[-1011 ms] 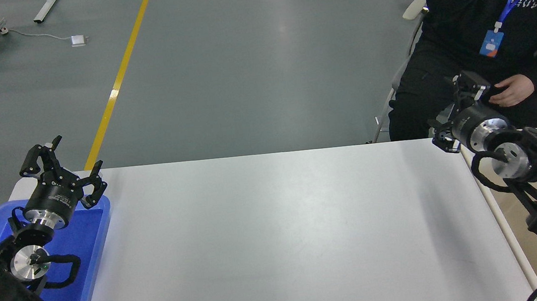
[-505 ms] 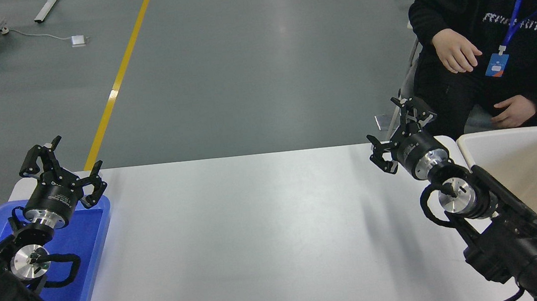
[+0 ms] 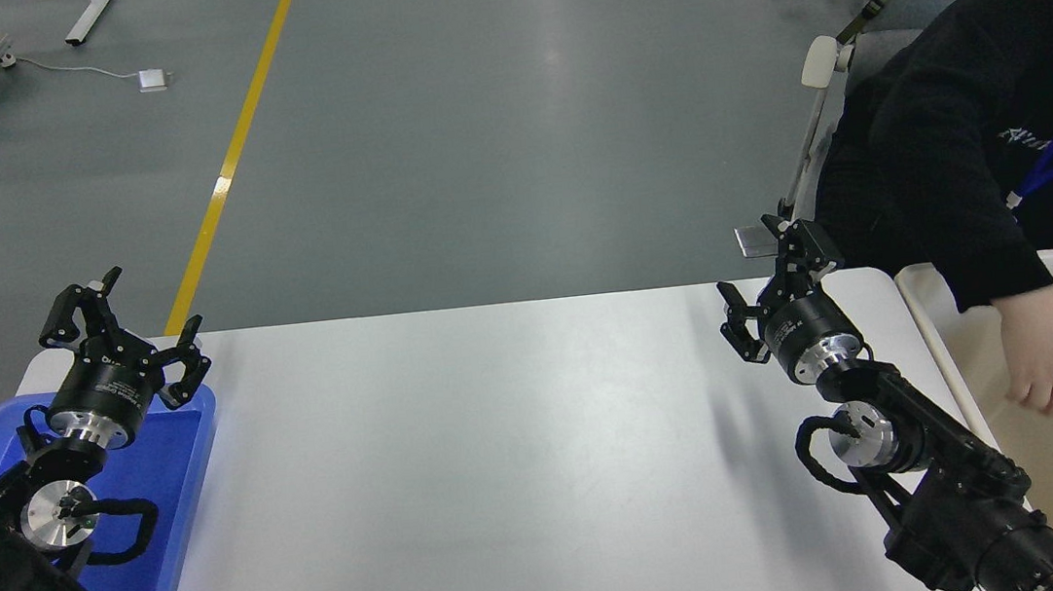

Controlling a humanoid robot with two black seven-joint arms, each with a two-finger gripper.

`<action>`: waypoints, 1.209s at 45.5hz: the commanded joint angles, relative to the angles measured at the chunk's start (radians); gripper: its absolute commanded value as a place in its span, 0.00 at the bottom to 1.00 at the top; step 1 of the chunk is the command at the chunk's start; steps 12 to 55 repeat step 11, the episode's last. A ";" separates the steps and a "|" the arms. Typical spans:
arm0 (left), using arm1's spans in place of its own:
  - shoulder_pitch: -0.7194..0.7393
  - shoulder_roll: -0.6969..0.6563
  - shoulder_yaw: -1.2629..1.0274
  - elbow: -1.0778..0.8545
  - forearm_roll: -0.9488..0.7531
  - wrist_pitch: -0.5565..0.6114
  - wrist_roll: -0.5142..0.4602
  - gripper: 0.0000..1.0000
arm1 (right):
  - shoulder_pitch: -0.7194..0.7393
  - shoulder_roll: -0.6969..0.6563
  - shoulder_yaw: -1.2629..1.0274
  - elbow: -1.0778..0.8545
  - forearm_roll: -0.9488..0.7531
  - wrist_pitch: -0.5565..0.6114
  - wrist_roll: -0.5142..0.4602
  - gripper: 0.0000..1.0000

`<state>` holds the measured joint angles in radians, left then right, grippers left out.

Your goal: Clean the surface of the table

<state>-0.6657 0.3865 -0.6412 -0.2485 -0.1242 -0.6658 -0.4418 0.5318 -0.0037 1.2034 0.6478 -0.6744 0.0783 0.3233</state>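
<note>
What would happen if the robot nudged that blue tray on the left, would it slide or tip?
The blue tray would probably slide: the table surface looks smooth and glossy. It looks like light plastic and holds nothing visible. Low and wide, it seems unlikely to tip.

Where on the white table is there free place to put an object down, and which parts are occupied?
The table surface is bare across its whole middle, between the blue tray and the cream tub. The left gripper hangs over the tray's far end, the right gripper over the table's far right. A person's hand reaches into the tub.
</note>
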 commanded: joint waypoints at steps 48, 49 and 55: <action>0.000 0.000 0.000 0.000 0.000 0.000 0.000 1.00 | -0.009 0.004 -0.018 -0.020 0.006 -0.002 0.030 1.00; 0.000 0.000 0.000 0.000 0.000 0.000 0.000 1.00 | -0.009 0.004 -0.018 -0.020 0.006 -0.002 0.030 1.00; 0.000 0.000 0.000 0.000 0.000 0.000 0.000 1.00 | -0.009 0.004 -0.018 -0.020 0.006 -0.002 0.030 1.00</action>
